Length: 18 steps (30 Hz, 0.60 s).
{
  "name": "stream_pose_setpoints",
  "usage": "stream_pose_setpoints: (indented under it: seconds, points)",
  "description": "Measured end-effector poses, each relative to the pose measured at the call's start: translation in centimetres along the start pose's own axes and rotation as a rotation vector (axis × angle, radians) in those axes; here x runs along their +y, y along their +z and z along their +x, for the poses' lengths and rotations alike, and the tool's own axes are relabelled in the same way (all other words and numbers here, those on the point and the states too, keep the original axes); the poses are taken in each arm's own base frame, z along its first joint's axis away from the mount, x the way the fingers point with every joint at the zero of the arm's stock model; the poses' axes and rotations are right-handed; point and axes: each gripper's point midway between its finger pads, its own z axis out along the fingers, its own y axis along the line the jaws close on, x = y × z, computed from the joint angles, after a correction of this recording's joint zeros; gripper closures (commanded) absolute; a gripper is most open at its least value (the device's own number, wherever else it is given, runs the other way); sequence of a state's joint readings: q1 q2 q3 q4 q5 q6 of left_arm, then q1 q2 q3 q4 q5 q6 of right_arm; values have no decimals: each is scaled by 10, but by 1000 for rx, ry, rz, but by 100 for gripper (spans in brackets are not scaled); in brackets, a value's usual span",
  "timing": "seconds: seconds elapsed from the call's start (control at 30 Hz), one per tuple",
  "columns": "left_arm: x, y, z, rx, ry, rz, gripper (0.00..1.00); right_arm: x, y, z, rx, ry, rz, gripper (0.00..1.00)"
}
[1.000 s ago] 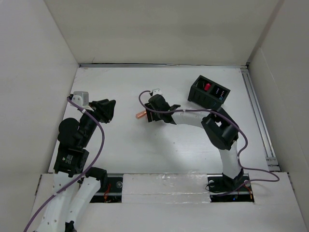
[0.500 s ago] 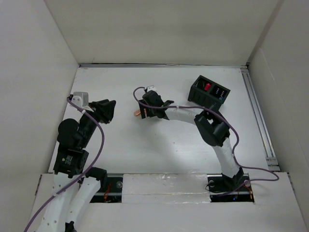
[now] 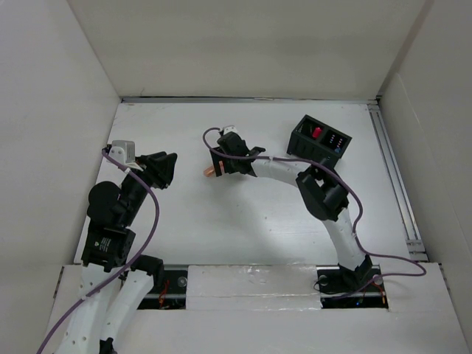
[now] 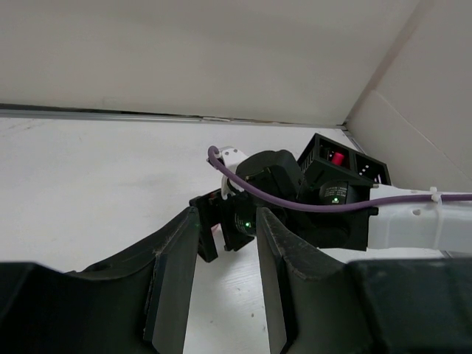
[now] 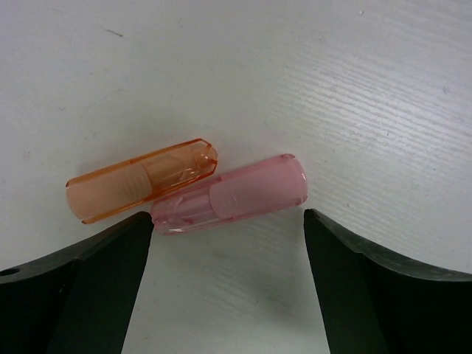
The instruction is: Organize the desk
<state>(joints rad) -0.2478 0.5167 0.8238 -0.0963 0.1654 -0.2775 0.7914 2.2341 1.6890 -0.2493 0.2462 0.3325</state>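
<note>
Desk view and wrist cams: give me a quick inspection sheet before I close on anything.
Surface: desk white, matte, flat.
Job's things: orange tube and pink tube lying flat, ends apparently touching; black organizer far right, something red inside.
Clutter: nothing seen.
Pincers: right pincer open, straddling the pink tube; left pincer open, empty.
Cables: purple cable along left arm, another along right.
Surroundings: white wall panels; metal rail on right edge.
</note>
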Motion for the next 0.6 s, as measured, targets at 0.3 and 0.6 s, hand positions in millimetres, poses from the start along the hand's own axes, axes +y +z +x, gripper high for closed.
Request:
stream_pose_setpoints:
  seconds: [0.3,0.6]
  points:
    - [0,0,0,1,0,3,67,-9,5,-24,-22,13,5,15]
    - [0,0,0,1,0,3,67,-14,19,-26,-15,3,34,21]
